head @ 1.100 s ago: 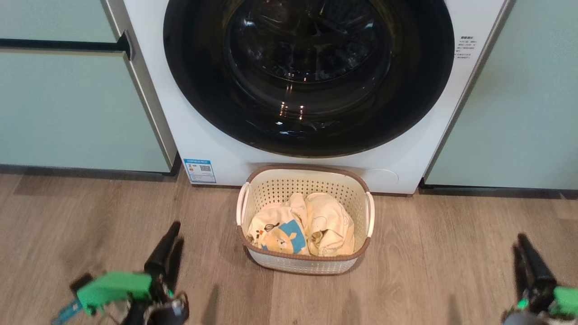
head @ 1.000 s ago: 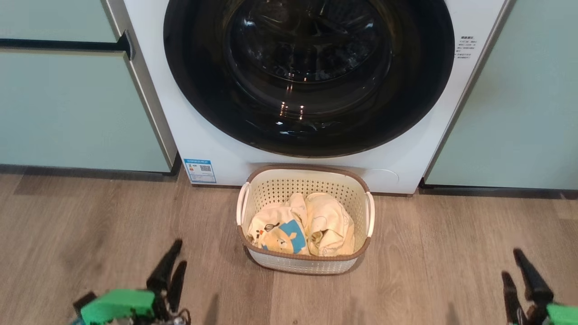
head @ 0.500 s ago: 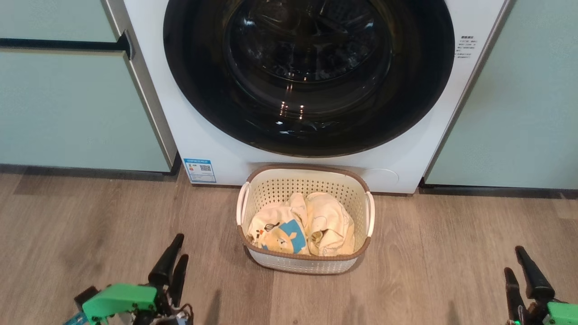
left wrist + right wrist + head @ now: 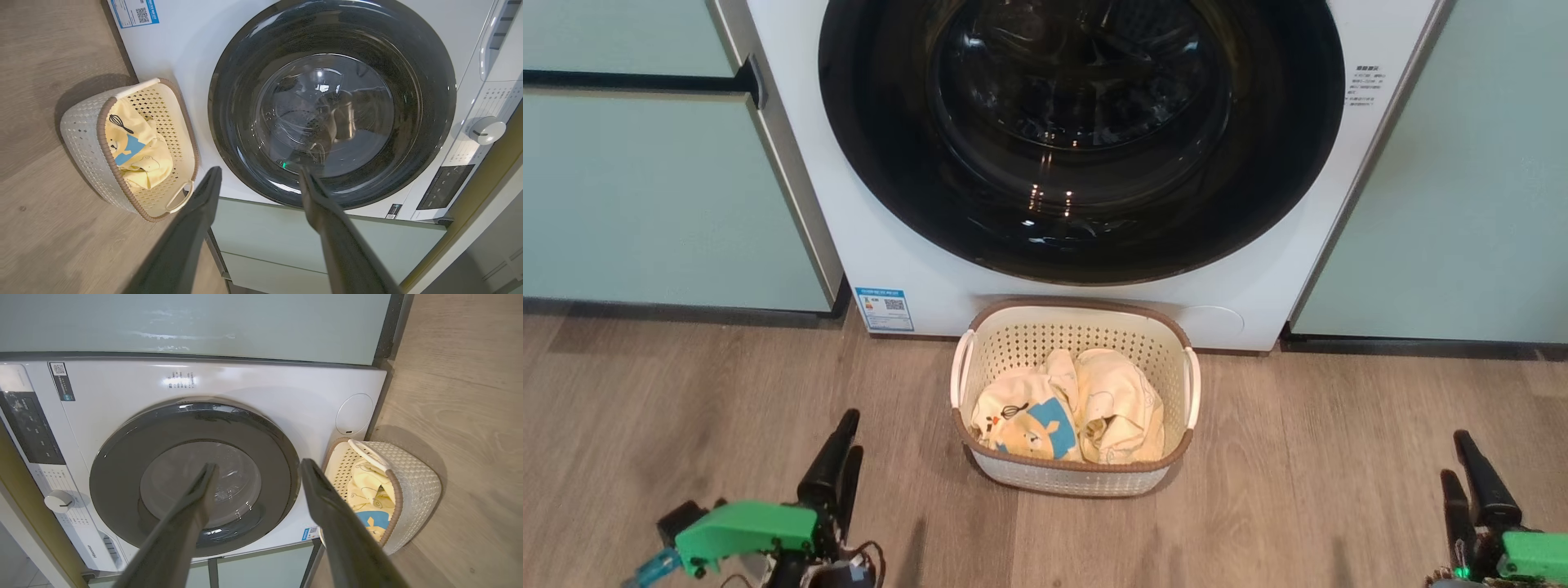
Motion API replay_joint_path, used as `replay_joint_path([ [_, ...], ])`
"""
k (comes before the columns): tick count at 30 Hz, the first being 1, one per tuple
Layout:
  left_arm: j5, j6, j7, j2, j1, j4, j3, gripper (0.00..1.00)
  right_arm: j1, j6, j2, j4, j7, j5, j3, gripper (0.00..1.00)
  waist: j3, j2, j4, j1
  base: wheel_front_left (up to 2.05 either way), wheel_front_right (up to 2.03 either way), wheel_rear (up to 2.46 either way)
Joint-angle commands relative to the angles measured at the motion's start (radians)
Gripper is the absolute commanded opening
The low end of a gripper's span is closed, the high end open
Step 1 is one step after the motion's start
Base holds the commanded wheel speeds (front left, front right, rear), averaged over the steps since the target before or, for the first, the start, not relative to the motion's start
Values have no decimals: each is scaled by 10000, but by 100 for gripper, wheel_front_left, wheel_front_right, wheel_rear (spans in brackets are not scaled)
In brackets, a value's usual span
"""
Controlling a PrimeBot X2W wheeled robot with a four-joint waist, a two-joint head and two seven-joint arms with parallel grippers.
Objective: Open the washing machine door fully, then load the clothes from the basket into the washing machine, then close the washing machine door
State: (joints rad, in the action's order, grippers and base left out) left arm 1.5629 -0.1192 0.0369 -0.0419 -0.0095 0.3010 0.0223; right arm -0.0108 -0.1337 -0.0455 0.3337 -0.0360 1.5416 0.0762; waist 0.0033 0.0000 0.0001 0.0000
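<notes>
Glossy black glass washing machine door (image 4: 1081, 139), perforated cream plastic basket (image 4: 1072, 482), soft cloth clothes (image 4: 1068, 406), matt wood-look floor (image 4: 686, 392)

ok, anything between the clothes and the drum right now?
Yes: the washing machine door is shut across the way in. The clothes lie in the basket on the floor just below it. Nothing visible stands between the open left gripper or the open right gripper and the door.

washing machine door (image 4: 1081, 139) top cut off, sticker (image 4: 885, 308) print unreadable
</notes>
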Motion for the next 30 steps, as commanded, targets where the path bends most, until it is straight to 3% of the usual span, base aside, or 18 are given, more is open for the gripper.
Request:
replay_joint_path([
  [1,-164,-32,-120,-223,-592,-379,17,100,-555,6,-297,-283,142,-216,-99,100,-6,0,1,0,0,0,0],
  [9,-1335,-40,-482,-436,-738,-222,-138,100,-760,8,-512,-39,468,-1541,-250,100,-50,0,2,0,0,0,0],
  [30,-5674,-23,-1074,-400,-946,-373,-178,100,-985,14,-495,-106,1060,-5595,-281,100,-64,0,-15,0,0,0,0],
])
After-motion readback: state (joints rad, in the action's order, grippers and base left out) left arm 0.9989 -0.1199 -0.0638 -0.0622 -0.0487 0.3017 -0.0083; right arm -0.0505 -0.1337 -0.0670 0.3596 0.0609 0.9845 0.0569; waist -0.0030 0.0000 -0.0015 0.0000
